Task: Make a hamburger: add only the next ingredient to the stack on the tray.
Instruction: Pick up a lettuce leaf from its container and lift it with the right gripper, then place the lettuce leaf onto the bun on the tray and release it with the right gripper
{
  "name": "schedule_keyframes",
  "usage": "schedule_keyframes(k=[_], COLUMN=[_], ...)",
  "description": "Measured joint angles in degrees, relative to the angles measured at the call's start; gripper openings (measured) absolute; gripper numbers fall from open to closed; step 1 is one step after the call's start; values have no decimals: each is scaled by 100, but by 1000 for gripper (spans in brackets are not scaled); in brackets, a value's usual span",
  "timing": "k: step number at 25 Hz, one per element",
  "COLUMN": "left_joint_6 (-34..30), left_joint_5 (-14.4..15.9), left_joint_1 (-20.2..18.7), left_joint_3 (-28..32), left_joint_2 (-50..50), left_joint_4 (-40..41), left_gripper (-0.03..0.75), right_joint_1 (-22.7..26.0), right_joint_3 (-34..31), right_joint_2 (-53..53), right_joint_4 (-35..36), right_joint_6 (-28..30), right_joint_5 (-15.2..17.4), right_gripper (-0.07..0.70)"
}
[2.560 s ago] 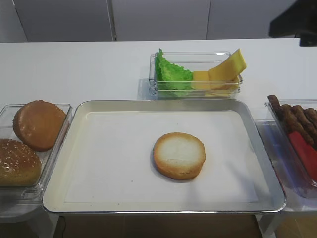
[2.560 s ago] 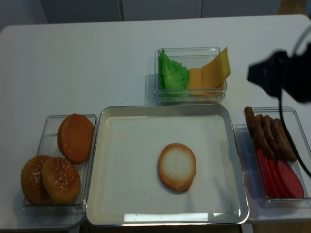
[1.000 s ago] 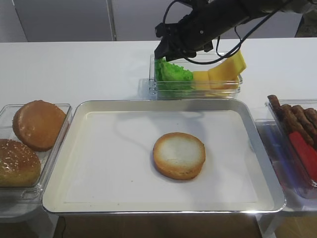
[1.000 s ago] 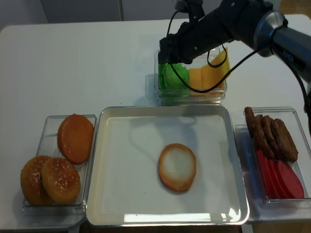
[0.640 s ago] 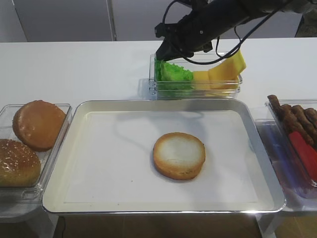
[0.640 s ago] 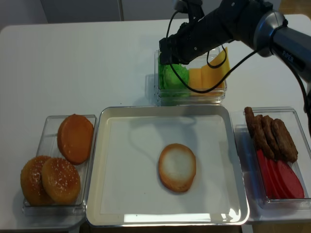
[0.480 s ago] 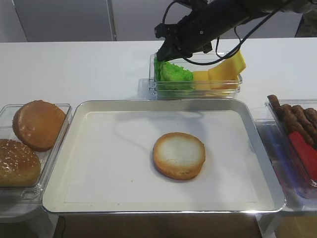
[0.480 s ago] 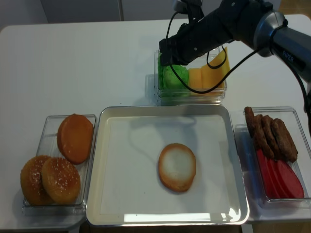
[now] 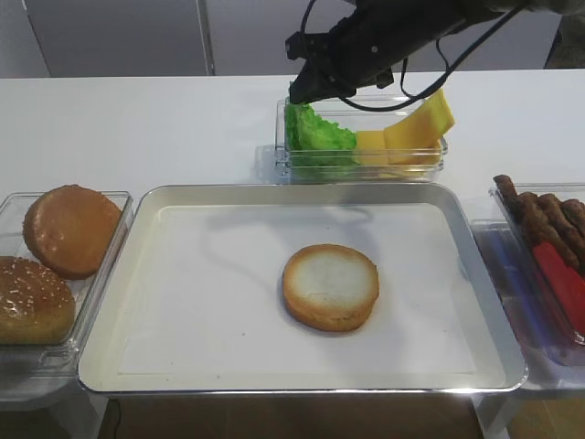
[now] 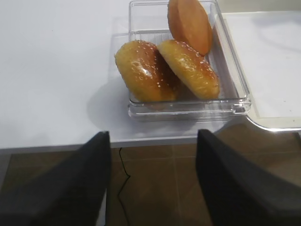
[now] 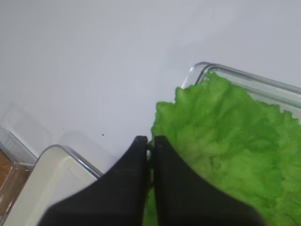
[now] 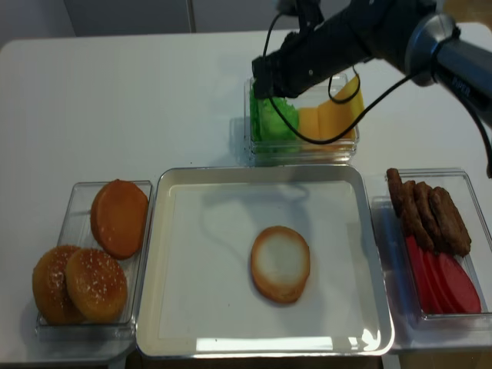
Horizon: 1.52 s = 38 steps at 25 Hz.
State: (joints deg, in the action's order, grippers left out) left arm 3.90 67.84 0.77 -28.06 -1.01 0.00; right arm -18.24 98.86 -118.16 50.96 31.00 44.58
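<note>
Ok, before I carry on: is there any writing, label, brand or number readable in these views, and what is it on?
Pale lettering on the right arm, realsense high view: too small and blurred to read.
Nothing else: no text shows on the tray, the clear bins or the food.
</note>
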Motion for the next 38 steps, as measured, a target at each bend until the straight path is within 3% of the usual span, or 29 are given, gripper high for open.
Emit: schedule_keyframes(k=[22, 31, 38], left_joint_6=[0, 0, 0], left_joint_5=[0, 0, 0], left_joint_1=[0, 0, 0], left_joint_3=[0, 0, 0], left_joint_2=[0, 0, 0], left_joint_4=[0, 0, 0], left_gripper=[427, 427, 427], right_joint_1=[0, 0, 0], right_joint_3=[-173, -1292, -2552], right_joint_2=[1245, 2453, 3365], right_joint_4=[-934, -1034, -1034], right_joint_6=[-294, -307, -286], right_joint_5=[485, 546, 260], right_gripper=[41, 41, 40])
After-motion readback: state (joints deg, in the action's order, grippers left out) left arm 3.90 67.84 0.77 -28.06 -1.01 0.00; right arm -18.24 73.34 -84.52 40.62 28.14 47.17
